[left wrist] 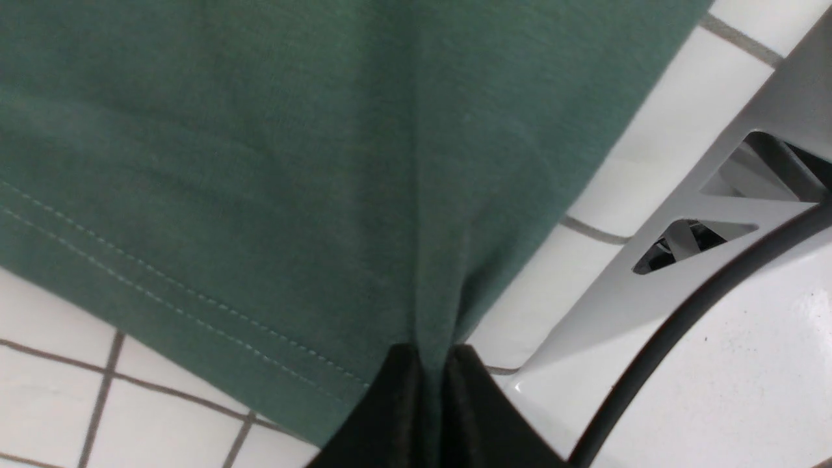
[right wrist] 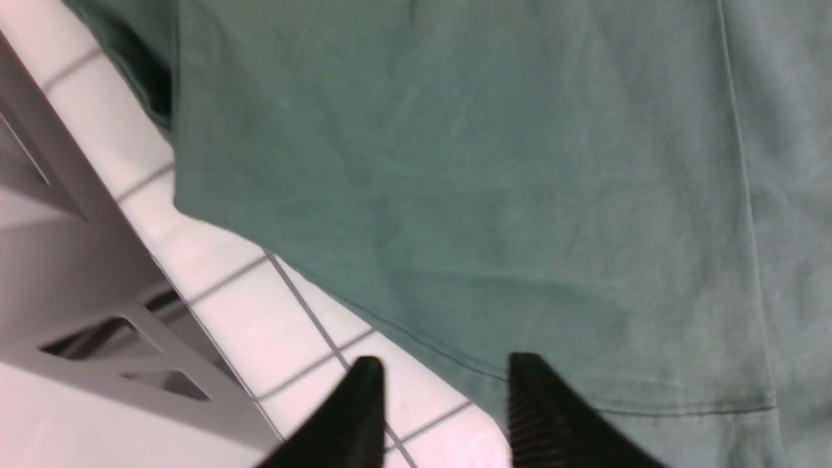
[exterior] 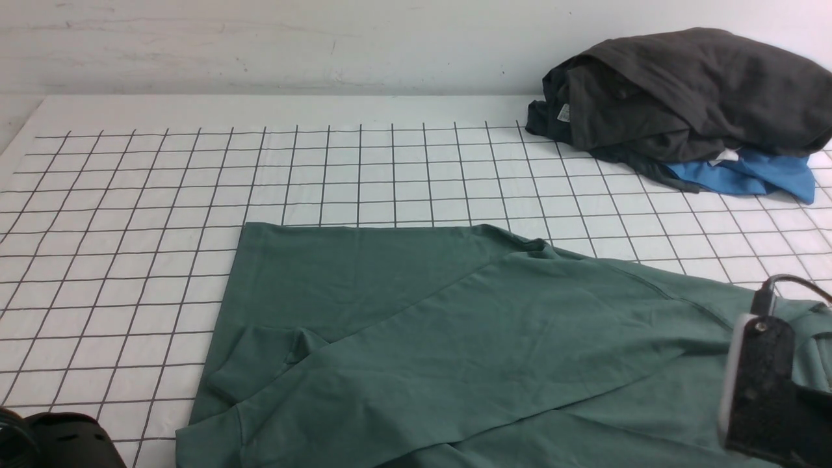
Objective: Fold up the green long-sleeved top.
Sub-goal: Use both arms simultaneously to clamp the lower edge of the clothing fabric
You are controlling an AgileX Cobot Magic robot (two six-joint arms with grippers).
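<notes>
Fabric of the green long-sleeved top (exterior: 455,338) lies spread over the near middle and right of the gridded bench (exterior: 130,214) — one sleeve crossing its body. The left end effector (left wrist: 430,364) pinches a fold by the stitched hem; the right end effector (right wrist: 443,374) stands parted at the top's edge, holding nothing. A charcoal garment (exterior: 689,91) is piled over a blue garment (exterior: 747,175) at the far right.

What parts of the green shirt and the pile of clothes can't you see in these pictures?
- Dark-green long-sleeved cotton top: front view, near edge cut off by the picture's bottom; right side hidden behind the right arm's black mount.
- Bright blue garment: front view, mostly buried under the dark charcoal-grey garment.
- Left pincer: front view, cut off at the corner.
</notes>
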